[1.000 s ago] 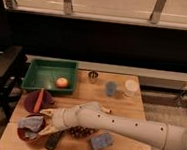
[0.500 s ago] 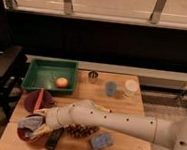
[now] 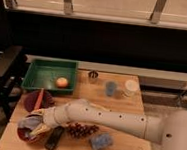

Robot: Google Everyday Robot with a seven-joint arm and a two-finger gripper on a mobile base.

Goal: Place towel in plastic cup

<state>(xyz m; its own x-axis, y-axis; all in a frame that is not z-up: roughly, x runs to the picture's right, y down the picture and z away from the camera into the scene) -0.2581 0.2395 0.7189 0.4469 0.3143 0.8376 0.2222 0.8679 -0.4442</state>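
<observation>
The towel (image 3: 30, 124), a pale grey-blue crumpled cloth, lies in a reddish-brown bowl (image 3: 24, 135) at the table's front left corner. My gripper (image 3: 42, 123) is at the end of the white arm that reaches in from the right. It is down at the towel's right side, open, with its yellowish fingers against the cloth. The cloth still rests in the bowl. The plastic cup (image 3: 110, 88), light blue and translucent, stands upright at the back right of the table, far from the gripper.
A green tray (image 3: 40, 69) with an orange fruit (image 3: 61, 81) sits at the back left. A metal cup (image 3: 93, 75) and a white cup (image 3: 131, 87) flank the plastic cup. A blue sponge (image 3: 101, 140), dark red grapes (image 3: 82, 130) and a black object (image 3: 55, 138) lie in front.
The arm has stretched further left and lower, bringing the gripper down onto the towel in the bowl. Nothing else moved.
</observation>
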